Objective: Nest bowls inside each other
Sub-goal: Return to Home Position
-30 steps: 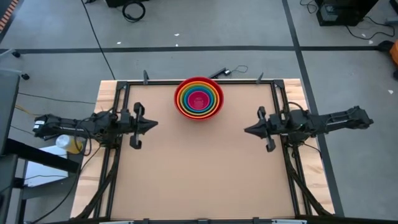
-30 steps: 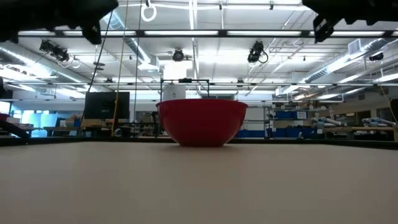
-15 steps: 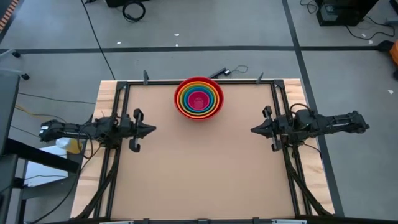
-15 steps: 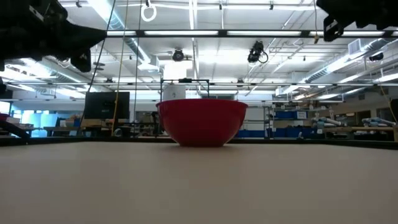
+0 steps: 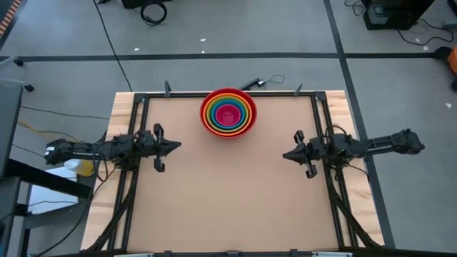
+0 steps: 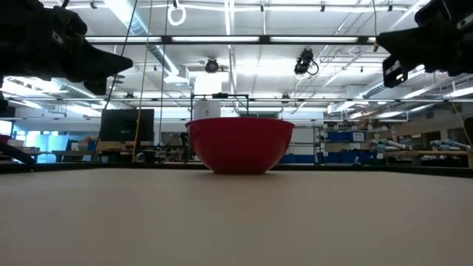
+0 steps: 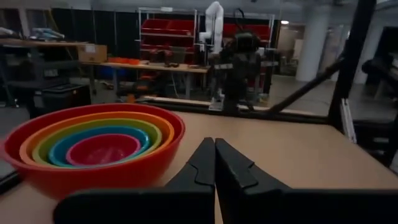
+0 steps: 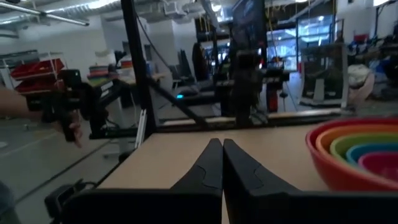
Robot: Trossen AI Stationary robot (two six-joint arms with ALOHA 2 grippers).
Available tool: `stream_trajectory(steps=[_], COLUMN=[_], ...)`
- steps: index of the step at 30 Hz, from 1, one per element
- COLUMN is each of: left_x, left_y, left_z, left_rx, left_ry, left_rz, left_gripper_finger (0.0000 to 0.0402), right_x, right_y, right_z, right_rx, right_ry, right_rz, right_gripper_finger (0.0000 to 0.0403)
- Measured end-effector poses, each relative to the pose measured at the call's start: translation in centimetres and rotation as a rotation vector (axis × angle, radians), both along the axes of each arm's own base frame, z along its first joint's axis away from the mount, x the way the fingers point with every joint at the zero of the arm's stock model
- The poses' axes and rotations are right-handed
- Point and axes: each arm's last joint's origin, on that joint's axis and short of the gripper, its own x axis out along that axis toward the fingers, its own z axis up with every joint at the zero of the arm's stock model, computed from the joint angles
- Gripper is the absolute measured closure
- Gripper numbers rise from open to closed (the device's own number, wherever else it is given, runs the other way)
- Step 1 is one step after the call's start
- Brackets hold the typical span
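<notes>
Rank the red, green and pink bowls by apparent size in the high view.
1. red bowl, outermost
2. green bowl, nested inside it
3. pink bowl, innermost
They sit concentric, so the order is clear.

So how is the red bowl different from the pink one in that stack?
The red bowl is the largest and outermost; the pink bowl is the smallest and innermost. The red bowl rests on the table; the pink bowl sits nested inside it, off the table. At table level only the red bowl shows; the pink bowl is hidden. Both are round and upright.
</notes>
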Motion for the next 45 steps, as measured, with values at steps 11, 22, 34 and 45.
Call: stream_trajectory(steps=[11,22,34,45], left_x=[-0.07,-0.04,-0.02,-0.01], left_y=[-0.66,-0.89,-0.88,-0.88], left_z=[0.66,0.42,0.46,0.32], left_rx=[-0.067,-0.025,-0.022,-0.063], left_ry=[-0.076,-0.047,-0.052,-0.04], left_rz=[-0.133,-0.207,-0.206,-0.21], left_gripper_finger=[0.0397,0.0397,0.0397,0.0397], right_x=[0.03,0.02,0.02,0.03], right_y=[-0.21,-0.15,-0.18,-0.2], right_z=[-0.58,-0.58,-0.62,-0.58], right_rx=[-0.006,-0.014,-0.008,-0.005], right_ry=[0.047,0.047,0.051,0.048], right_rz=[0.046,0.067,0.059,0.05], right_gripper_finger=[0.0398,0.0398,0.039,0.0378])
